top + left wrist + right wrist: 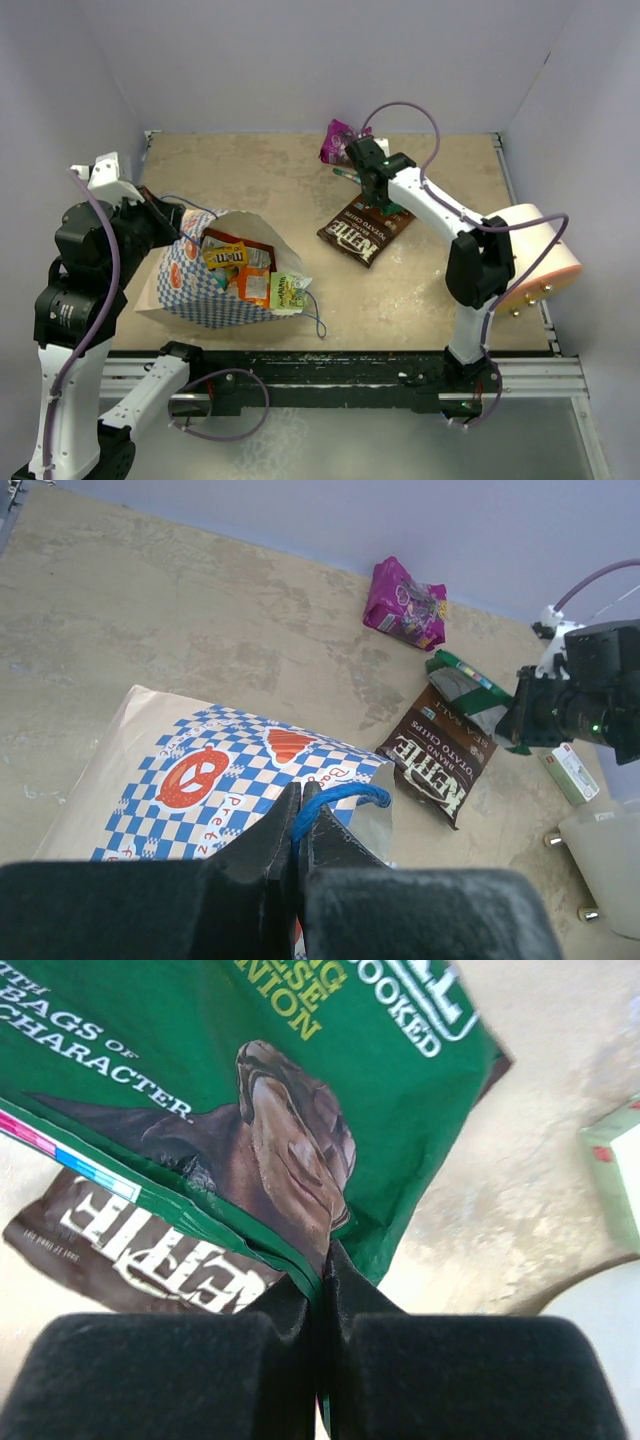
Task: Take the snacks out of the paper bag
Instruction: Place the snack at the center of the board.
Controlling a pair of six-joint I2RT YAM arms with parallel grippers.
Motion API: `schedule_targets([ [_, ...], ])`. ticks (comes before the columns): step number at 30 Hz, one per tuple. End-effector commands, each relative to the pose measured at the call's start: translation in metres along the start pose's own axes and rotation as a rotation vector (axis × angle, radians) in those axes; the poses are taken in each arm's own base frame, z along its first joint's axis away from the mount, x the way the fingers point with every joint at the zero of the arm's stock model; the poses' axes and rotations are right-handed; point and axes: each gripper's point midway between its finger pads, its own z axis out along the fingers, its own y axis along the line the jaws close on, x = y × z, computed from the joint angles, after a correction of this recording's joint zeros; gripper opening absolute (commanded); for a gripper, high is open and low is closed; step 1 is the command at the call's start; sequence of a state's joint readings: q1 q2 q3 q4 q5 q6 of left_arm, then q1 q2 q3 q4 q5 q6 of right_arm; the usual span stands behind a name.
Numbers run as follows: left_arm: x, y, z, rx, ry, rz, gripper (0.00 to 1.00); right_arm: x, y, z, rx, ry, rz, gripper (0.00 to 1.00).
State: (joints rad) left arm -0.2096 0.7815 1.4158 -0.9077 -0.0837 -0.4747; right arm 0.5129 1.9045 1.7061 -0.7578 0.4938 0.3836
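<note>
The paper bag (190, 285) lies on its side at the left, mouth facing right. My left gripper (185, 222) is shut on its blue string handle (345, 797), pinched between the fingertips (283, 815) in the left wrist view. Several snacks sit in the mouth: a yellow packet (225, 256), an orange one (254, 286), a pale green one (290, 291). My right gripper (322, 1270) is shut on a green packet (250, 1090) hanging just above the dark brown Kettle pouch (362, 232). A magenta packet (336, 141) lies at the back.
A large cream-peach cylinder (535, 258) lies at the right table edge. A small pale green box (570, 772) sits on the table near it. Walls close the table in at the back and both sides.
</note>
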Motion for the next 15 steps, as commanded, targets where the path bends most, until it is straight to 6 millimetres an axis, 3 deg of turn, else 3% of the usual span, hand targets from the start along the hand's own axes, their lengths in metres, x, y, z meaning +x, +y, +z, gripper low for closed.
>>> schedule_targets([
  [1,-0.015,-0.006,-0.008,0.026,-0.054,0.013,0.0,0.024,0.036,-0.002,-0.13,0.066,0.076,0.01],
  [3,-0.014,-0.005,-0.007,0.026,-0.052,0.013,0.0,0.031,0.069,-0.011,-0.33,0.096,0.077,0.13],
  [5,-0.014,-0.006,-0.006,0.025,-0.054,0.014,0.0,0.034,0.095,-0.031,-0.538,0.094,0.043,0.38],
  [9,-0.016,-0.005,-0.004,0.02,-0.06,0.015,0.0,0.041,0.114,-0.066,-0.793,0.03,-0.123,0.71],
  [11,-0.017,-0.005,-0.004,0.02,-0.064,0.015,0.0,0.05,0.124,-0.081,-0.925,0.007,-0.164,0.78],
  [15,-0.016,-0.005,-0.004,0.019,-0.06,0.017,0.0,0.087,0.138,-0.108,-1.147,0.004,-0.251,0.79],
])
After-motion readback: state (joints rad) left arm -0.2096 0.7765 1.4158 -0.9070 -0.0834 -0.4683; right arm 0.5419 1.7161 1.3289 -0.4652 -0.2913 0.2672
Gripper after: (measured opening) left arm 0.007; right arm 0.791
